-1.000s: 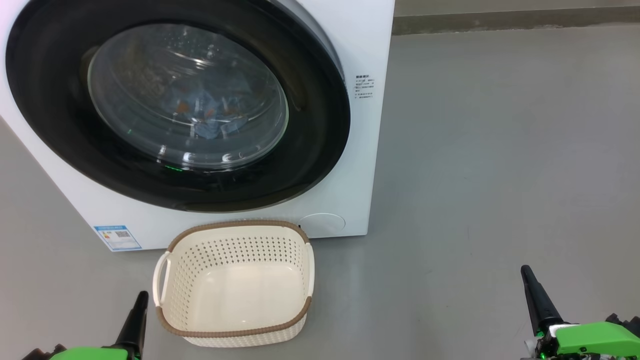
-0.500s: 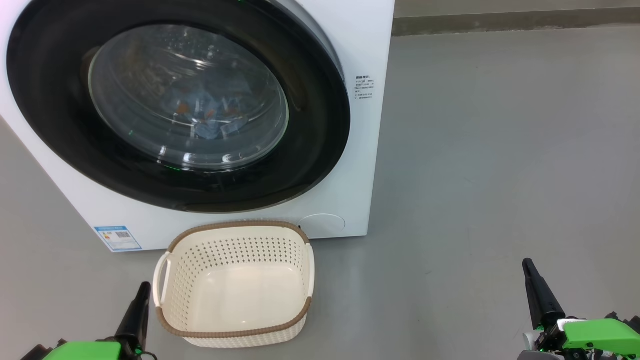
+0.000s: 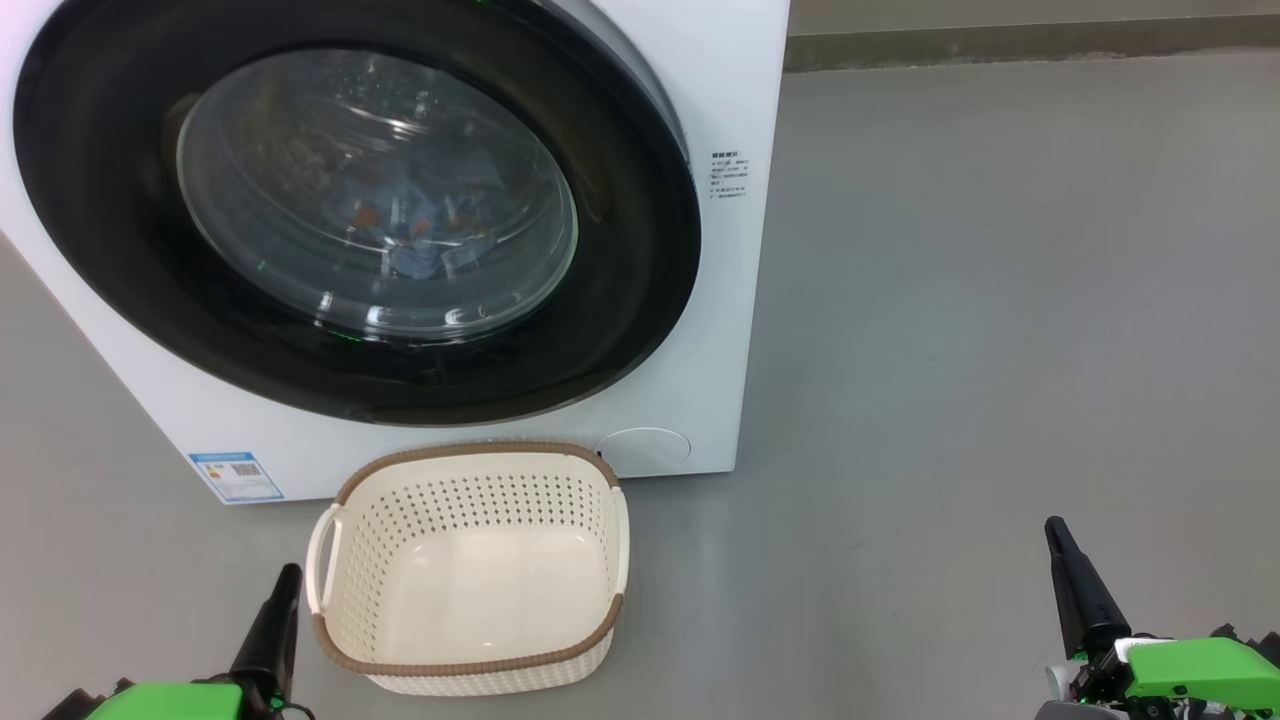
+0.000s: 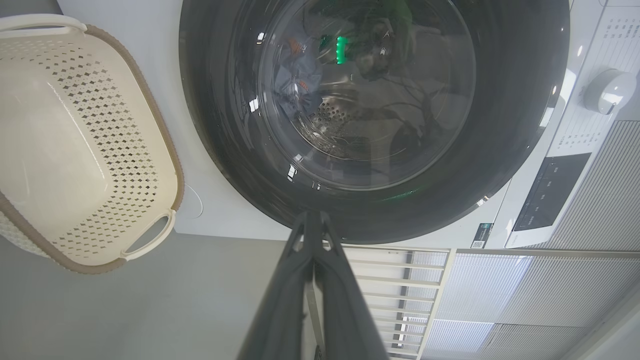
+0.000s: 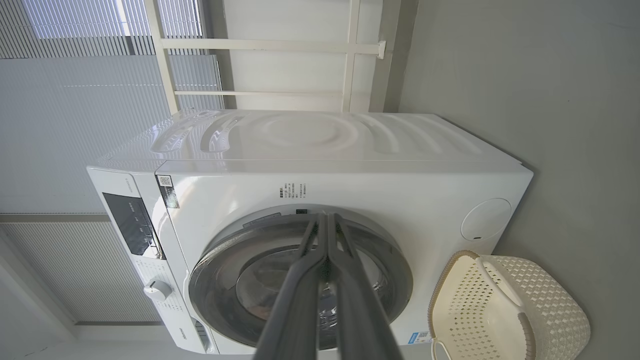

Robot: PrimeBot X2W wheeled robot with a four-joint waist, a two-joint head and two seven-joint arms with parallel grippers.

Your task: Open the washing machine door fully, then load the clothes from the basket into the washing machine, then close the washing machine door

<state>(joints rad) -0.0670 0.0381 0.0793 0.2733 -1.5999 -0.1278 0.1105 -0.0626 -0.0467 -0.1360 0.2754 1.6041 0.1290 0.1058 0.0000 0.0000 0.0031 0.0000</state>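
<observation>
Head view: washing machine door (image 3: 330, 190) is sitting shut over clothes (image 3: 425, 225), basket (image 3: 470, 665) empty; left gripper (image 3: 288, 582), right gripper (image 3: 1053, 532) hanging clenched, empty. Task looking done; next needs nothing.

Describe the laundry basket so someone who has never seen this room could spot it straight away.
Find the big white washing machine with the round black-rimmed door. On the grey floor directly in front of it, below that door, sits the basket. It is the one cream perforated plastic tub, with a brown rim band and side handles.
</observation>
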